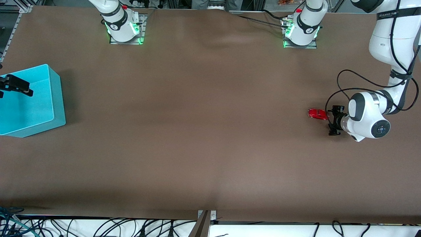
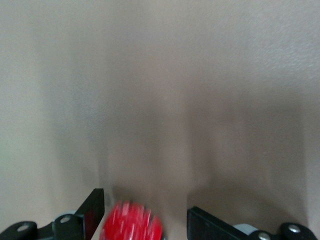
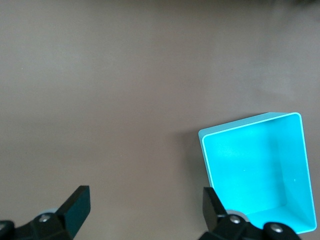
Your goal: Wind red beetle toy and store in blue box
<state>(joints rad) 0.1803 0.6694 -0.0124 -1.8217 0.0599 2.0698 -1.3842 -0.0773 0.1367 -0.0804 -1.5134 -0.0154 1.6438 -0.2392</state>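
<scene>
The brown table [image 1: 204, 131] carries two objects: one red beetle toy [image 1: 317, 114] and one blue box [image 1: 49, 98]. Nothing lies between them; they sit well apart, the toy toward the left arm's end, the box toward the right arm's end. Cables [image 1: 98, 227] run along the table edge nearest the front camera. The left gripper [image 1: 334, 120] sits low at the table just beside the toy, fingers [image 2: 92, 210] parted, the toy between them; contact cannot be confirmed. The right gripper [image 1: 14, 85] waits above the box, fingers [image 3: 77, 205] spread wide, holding nothing.
</scene>
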